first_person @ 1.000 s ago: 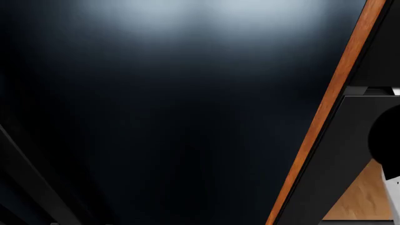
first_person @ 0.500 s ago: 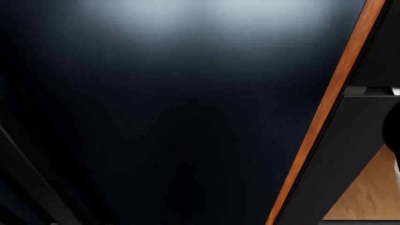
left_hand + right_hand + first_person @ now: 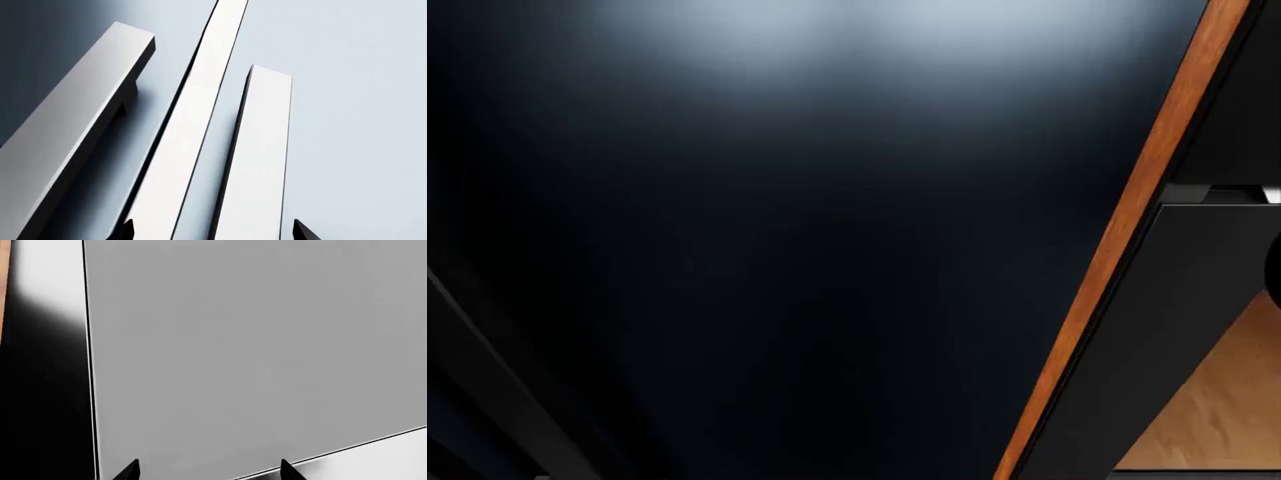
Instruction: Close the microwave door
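A dark glossy panel (image 3: 774,240) fills most of the head view at very close range; it looks like the microwave door, with an orange edge strip (image 3: 1121,240) along its right side. Neither gripper shows in the head view. In the right wrist view my right gripper (image 3: 208,472) is open, its two black fingertips (image 3: 130,471) spread in front of a flat grey panel (image 3: 253,350), with nothing between them. My left gripper (image 3: 212,232) is open too, facing long brushed-steel bar handles (image 3: 257,150) on a pale surface.
A dark slanted panel (image 3: 1174,330) stands right of the orange strip, with tan wood floor (image 3: 1221,410) below it. A sliver of my right arm (image 3: 1276,268) shows at the right edge. Another steel handle (image 3: 73,125) sits beside the left gripper.
The black and white part of my right arm at the head view's right edge has slid almost out of view to the right, baring more floor. The dark panel has not moved.
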Controlling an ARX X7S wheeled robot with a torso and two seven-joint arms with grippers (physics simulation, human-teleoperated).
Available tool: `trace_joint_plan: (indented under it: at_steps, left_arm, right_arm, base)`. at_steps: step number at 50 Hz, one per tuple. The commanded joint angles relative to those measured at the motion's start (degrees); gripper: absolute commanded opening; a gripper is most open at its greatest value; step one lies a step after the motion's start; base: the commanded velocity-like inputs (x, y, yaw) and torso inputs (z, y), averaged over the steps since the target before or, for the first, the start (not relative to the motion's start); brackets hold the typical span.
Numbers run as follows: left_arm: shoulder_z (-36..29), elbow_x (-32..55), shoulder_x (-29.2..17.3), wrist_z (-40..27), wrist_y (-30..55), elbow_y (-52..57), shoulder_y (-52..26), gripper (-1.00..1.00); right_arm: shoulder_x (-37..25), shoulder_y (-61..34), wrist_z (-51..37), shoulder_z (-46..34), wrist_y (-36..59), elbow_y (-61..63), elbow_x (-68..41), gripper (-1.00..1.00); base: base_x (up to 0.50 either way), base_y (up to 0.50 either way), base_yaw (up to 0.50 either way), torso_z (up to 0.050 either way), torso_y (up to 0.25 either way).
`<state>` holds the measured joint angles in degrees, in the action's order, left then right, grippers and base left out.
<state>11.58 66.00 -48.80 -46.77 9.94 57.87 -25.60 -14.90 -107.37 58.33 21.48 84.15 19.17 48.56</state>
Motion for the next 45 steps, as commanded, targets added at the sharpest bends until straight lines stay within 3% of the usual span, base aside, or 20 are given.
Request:
trace_joint_plan:
  at_steps: [1, 10, 27, 39, 45]
  left_arm:
    - [0.13, -0.76, -0.01, -0.27, -0.32, -0.04, 0.04, 1.00]
    - [-0.32, -1.18, -0.07, -0.30, -0.52, 0.01, 0.22, 1.00]
    - [-0.67, -1.36, -0.43, -0.38, -1.17, -0.10, 0.48, 1.00]
    - [-0.96, -1.56, -0.72, -0.55, -1.55, -0.04, 0.59, 1.00]
    - [-1.08, -1.51, -0.90, -0.70, -1.77, -0.05, 0.53, 1.00]
  right_arm:
    - [-0.06, -1.07, 2.39, 2.92, 0.50, -0.24, -1.40, 1.00]
    - [-3.33, -3.23, 5.46, -2.23, 5.60, -7.96, 4.65, 1.00]
    - [-0.02, -7.82, 24.80, 1.31, 5.19, -20.05, 20.43, 1.00]
    - [-0.14, -7.73, 25.74, 3.69, 3.55, -22.08, 22.27, 1.00]
    - [-0.57, -8.18, 31.20, 2.06, 5.33, -25.96, 23.50, 1.00]
  base:
    - [0.00, 0.00, 0.00, 0.000, 0.000]
    - [0.00, 0.00, 0.00, 0.000, 0.000]
    - [0.00, 0.00, 0.00, 0.000, 0.000]
    - [0.00, 0.00, 0.00, 0.000, 0.000]
    - [0.00, 0.00, 0.00, 0.000, 0.000]
